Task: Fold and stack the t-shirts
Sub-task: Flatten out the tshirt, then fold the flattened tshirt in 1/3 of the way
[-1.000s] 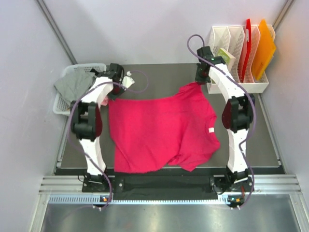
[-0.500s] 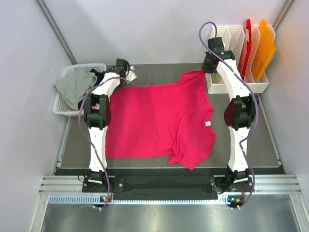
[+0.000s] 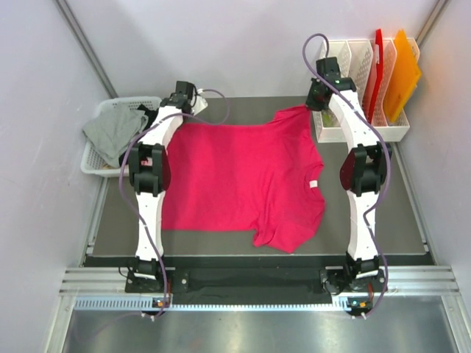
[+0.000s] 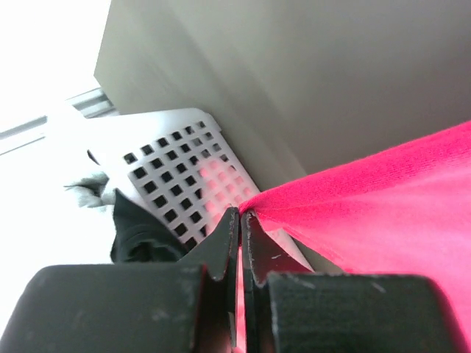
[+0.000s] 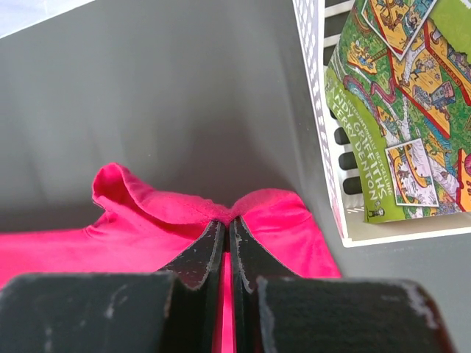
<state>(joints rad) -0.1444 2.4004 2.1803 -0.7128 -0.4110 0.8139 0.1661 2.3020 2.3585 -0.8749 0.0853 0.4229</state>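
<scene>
The crimson-red t-shirt lies spread over the dark table, stretched between both arms at its far edge. My left gripper is shut on the shirt's far left corner; in the left wrist view the gripper pinches the red cloth at its tips. My right gripper is shut on the far right corner by the sleeve; in the right wrist view the gripper pinches the red cloth. A grey t-shirt lies in the white basket at the left. Some pink and black cloth shows beside it.
A white file rack with a red folder and an orange folder stands at the far right; its wall and a green booklet are close to my right gripper. The mesh basket is just to the left of my left gripper.
Both grippers have moved toward the far edge, pulling the red shirt back and stretching it flatter. The near right part is still crumpled.
</scene>
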